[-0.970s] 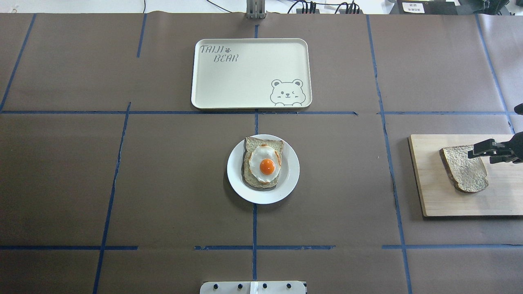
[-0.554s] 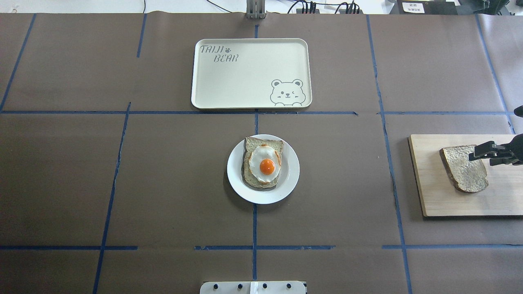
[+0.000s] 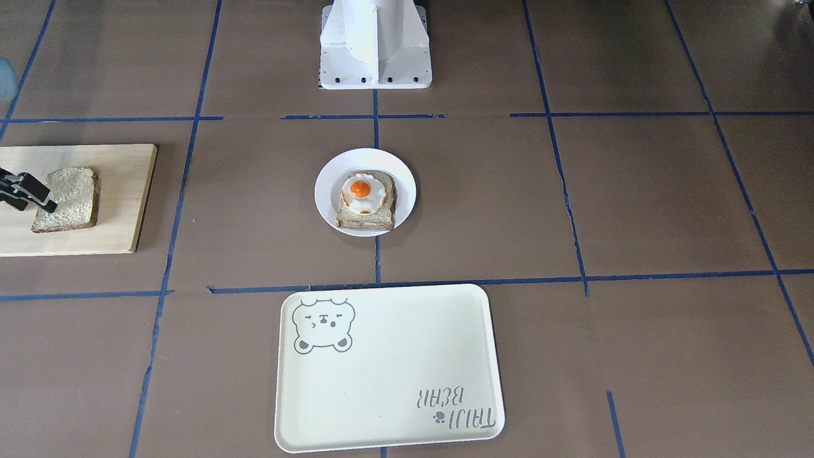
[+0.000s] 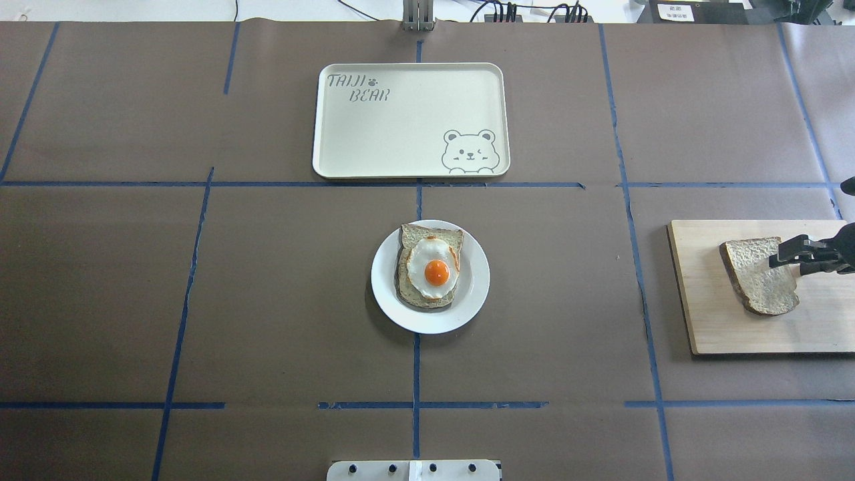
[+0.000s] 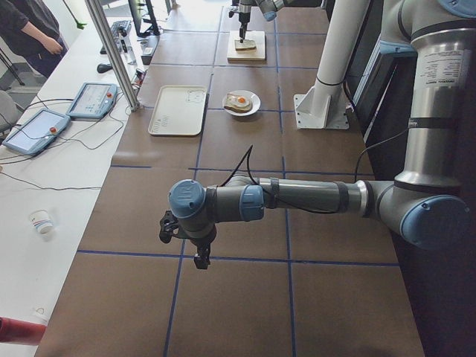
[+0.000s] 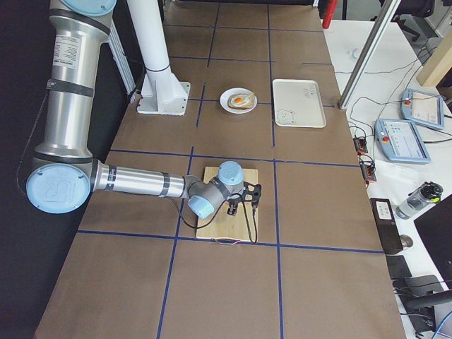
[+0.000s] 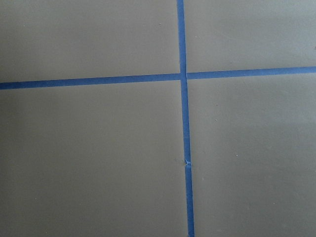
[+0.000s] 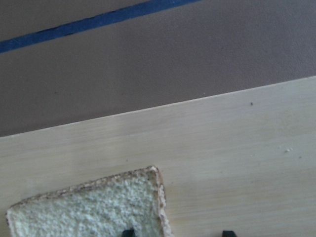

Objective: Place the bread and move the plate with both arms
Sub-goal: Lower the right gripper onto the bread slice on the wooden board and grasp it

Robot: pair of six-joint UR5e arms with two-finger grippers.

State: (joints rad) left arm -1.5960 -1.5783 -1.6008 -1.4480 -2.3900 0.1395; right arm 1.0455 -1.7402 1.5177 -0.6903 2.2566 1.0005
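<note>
Fingertips (image 4: pixel 778 258) of right gripper (image 4: pixel 788 262) apart, astride edge of bread (image 4: pixel 758 274), lower over board (image 4: pixel 708 321) than before; left gripper (image 5: pixel 195 245): cannot tell whether open or closed; empty, well above table.

Silver-grey tubular left arm (image 5: pixel 312 197) and right arm (image 6: pixel 134 180); light blue joint caps; black cable behind each wrist. Black right gripper (image 4: pixel 785 262). White pedestal (image 3: pixel 375 44).

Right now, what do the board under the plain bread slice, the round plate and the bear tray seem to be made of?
The board looks like pale bare wood: matte, with faint grain lines. The plate seems glazed ceramic, perhaps melamine: white with glossy highlights. The tray is probably matte cream plastic: rounded moulded rim, printed bear.
</note>
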